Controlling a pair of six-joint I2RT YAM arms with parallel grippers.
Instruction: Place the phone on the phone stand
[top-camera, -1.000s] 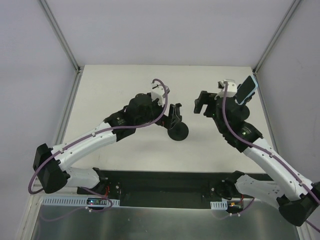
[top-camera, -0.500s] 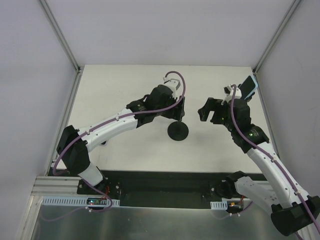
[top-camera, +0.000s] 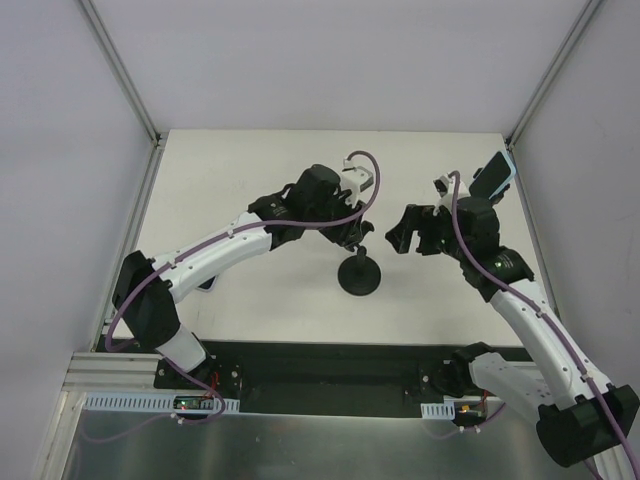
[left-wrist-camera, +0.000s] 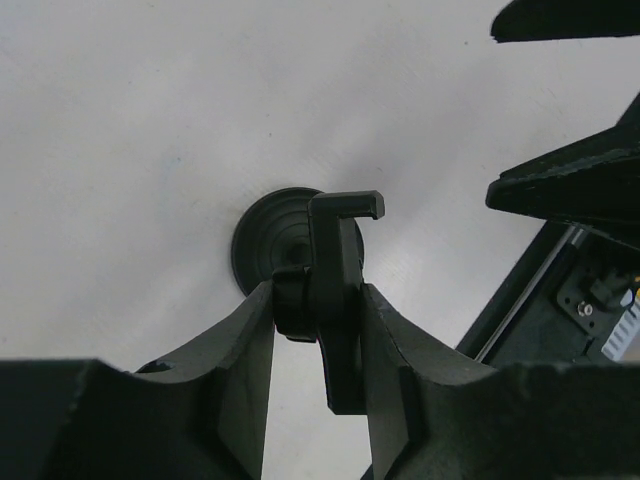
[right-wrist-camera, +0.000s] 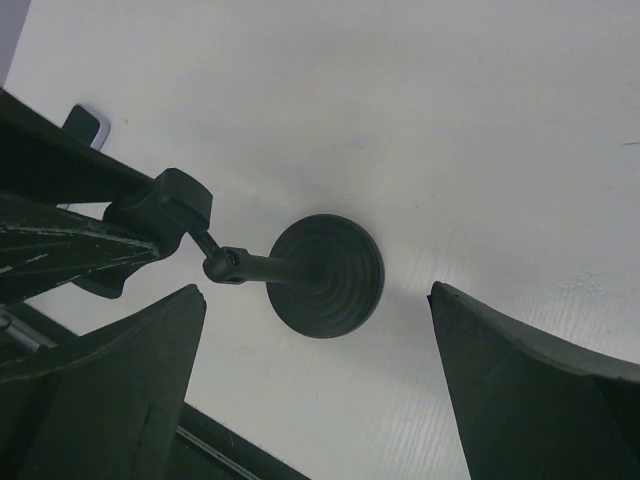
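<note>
The black phone stand has a round base (top-camera: 359, 277) on the white table and a stem rising to a hooked cradle plate (left-wrist-camera: 338, 290). My left gripper (top-camera: 357, 230) is shut on that cradle, one finger pressed against each side (left-wrist-camera: 318, 300). The right gripper (top-camera: 403, 230) hovers open just right of the stand, and in the right wrist view the base (right-wrist-camera: 330, 275) shows between its wide-spread fingers (right-wrist-camera: 318, 292). The phone (top-camera: 493, 178), dark with a light blue case, leans at the table's far right edge behind the right arm.
Grey walls with metal corner posts (top-camera: 125, 75) enclose the table on three sides. A black mounting rail (top-camera: 320, 365) runs along the near edge between the arm bases. The left arm stretches diagonally across the table's left half.
The left gripper swung right over the stand and its jaws closed on the cradle. The stand's base slid slightly toward the near edge. The right gripper came down a little, still open.
</note>
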